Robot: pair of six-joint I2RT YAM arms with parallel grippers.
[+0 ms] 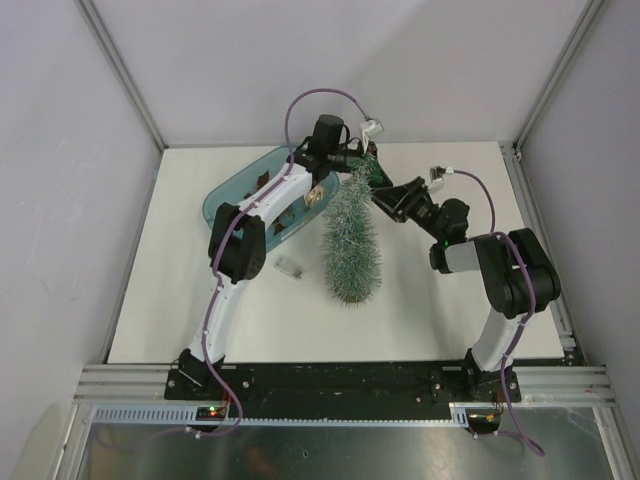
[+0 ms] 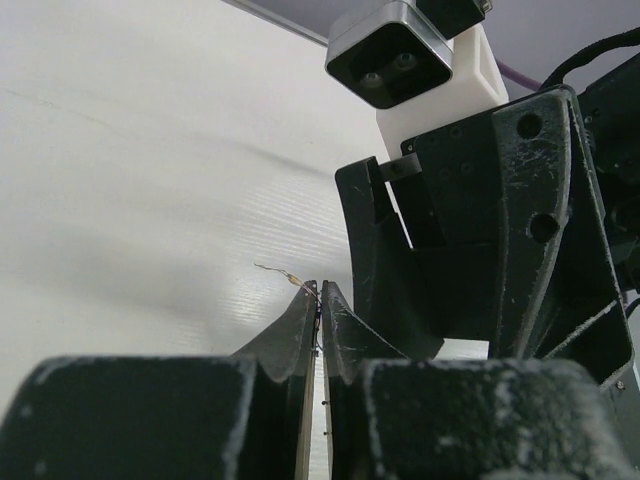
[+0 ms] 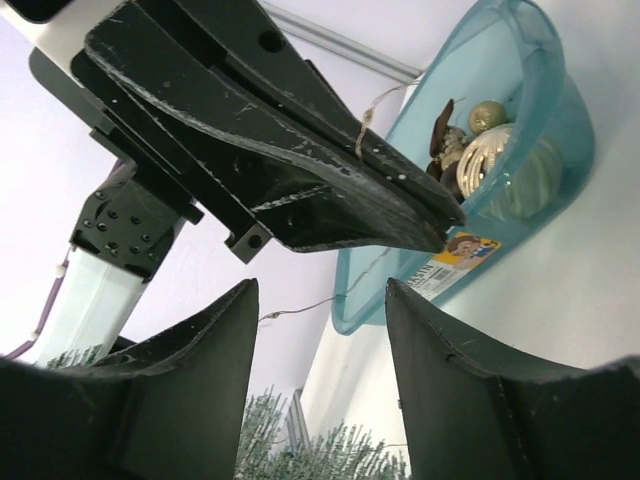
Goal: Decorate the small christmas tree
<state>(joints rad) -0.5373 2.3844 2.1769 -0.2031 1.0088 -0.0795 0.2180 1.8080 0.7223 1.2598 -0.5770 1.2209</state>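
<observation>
The small christmas tree [image 1: 350,240] stands in the middle of the table, frosted green, its tip up between both grippers; its needles [image 3: 330,452] show at the bottom of the right wrist view. My left gripper [image 2: 321,285] is shut on a thin wire strand [image 2: 275,271] above the tree tip [image 1: 362,165]. My right gripper [image 3: 320,315] is open just below the left one, and the wire [image 3: 300,308] hangs across the gap between its fingers without touching either. In the top view the right gripper [image 1: 376,185] sits against the tree's top right side.
A teal tub [image 1: 225,195] lies at the back left, under the left arm, holding gold and clear baubles [image 3: 490,155] and a brown ornament [image 3: 442,125]. A small clear object [image 1: 290,268] lies on the table left of the tree's base.
</observation>
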